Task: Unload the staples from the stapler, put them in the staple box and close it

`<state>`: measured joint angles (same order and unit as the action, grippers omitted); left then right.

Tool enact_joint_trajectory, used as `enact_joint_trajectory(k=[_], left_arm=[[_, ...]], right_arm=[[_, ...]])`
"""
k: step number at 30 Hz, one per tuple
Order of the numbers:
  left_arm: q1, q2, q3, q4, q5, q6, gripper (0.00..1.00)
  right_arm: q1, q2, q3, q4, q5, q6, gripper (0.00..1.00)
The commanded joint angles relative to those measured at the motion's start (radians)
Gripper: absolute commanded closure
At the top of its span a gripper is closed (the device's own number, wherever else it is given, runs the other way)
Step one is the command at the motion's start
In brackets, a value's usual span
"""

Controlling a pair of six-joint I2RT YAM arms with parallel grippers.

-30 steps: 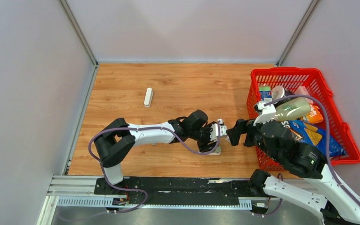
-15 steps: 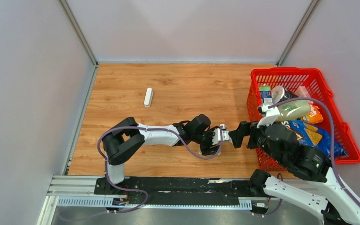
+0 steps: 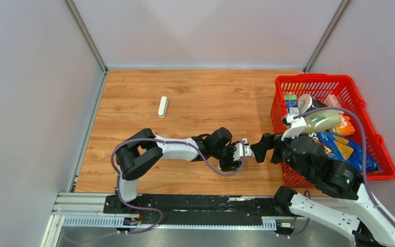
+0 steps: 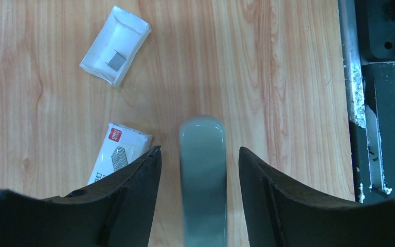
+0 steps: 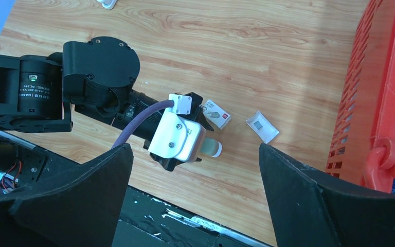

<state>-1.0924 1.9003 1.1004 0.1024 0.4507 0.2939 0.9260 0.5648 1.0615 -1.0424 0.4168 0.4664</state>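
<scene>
The left pincer [image 4: 199, 150], spread, straddles the stapler [image 4: 202, 195] at lower centre; its long axis runs straight up the frame.

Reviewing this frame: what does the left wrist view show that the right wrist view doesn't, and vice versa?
Only the left wrist view: the left end effector open around the pale stapler, a gap on each side. Only the right wrist view: the red basket and the left arm's black joints. Both: the stapler, the white box with a red label, and the open white tray holding a staple strip.
</scene>
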Motion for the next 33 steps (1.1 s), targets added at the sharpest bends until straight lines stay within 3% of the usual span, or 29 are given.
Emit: enact_joint_trajectory(k=[1, 13, 18, 33], left_arm=[[-0.008, 0.013, 0.024, 0.039, 0.013, 0.016, 0.37], [-0.009, -0.004, 0.035, 0.014, -0.014, 0.013, 0.68], [-0.014, -0.053, 0.023, 0.013, -0.040, 0.005, 1.00], [-0.014, -0.319, -0.022, -0.124, -0.115, -0.074, 1.00]], right_arm=[[-0.004, 0.007, 0.014, 0.028, -0.013, -0.014, 0.04], [-0.004, 0.012, 0.005, 0.035, -0.021, -0.015, 0.06], [-0.004, 0.006, 0.012, 0.036, -0.009, -0.015, 0.07], [-0.004, 0.052, 0.103, 0.090, -0.090, -0.080, 0.07]])
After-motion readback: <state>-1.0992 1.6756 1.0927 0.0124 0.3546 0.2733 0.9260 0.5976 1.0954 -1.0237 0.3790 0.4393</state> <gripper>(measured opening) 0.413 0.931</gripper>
